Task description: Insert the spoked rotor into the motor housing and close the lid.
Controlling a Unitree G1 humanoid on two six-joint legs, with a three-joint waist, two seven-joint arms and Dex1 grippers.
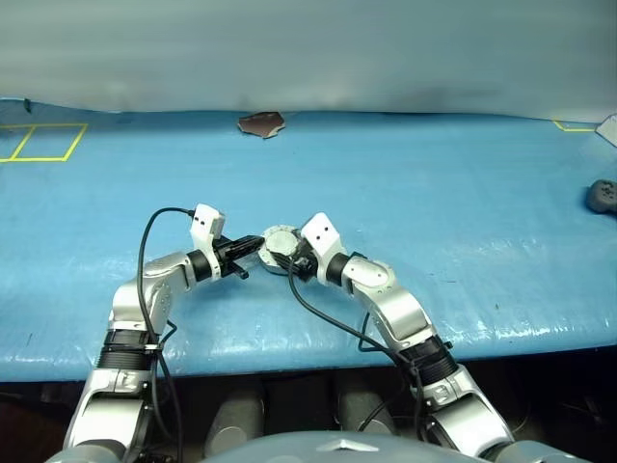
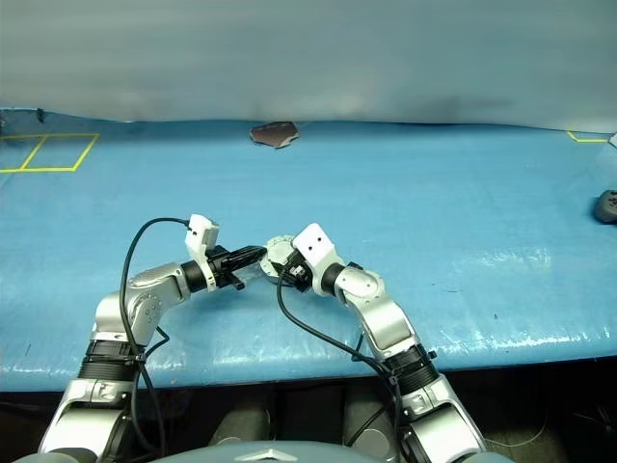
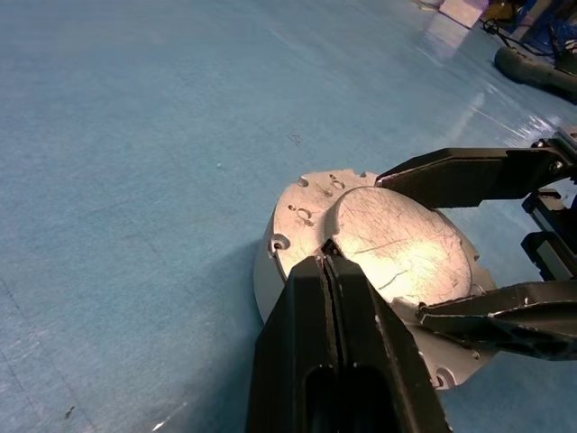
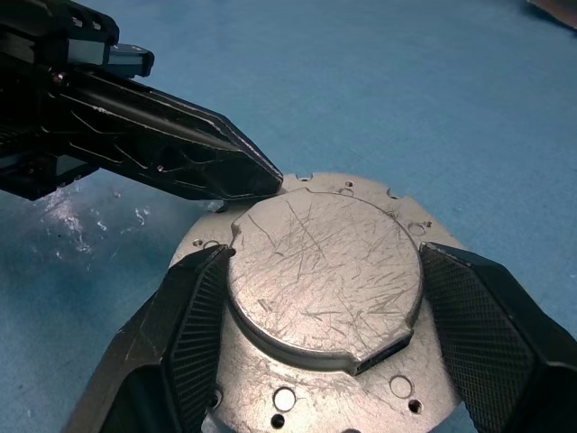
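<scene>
No text, label, brand or number can be read anywhere. The only marks are yellow taped outlines [image 1: 43, 142] on the blue table [image 1: 434, 212], far left and far right.

Light falls from above and is even and fairly bright across the blue table [image 1: 434, 193], with a cool cast. Pale glare streaks run along the table's near edge in the head views, where the covering shines. In the left wrist view, a bright hot spot washes out the scratched top of the lid [image 3: 401, 239], and a soft shadow lies on the table beside the motor housing [image 3: 270, 280]. The closest parts of the left end effector [image 3: 326, 262] are slightly soft. The right wrist view is sharp on the lid's scratches, and wet-looking glints speckle the table there.
</scene>
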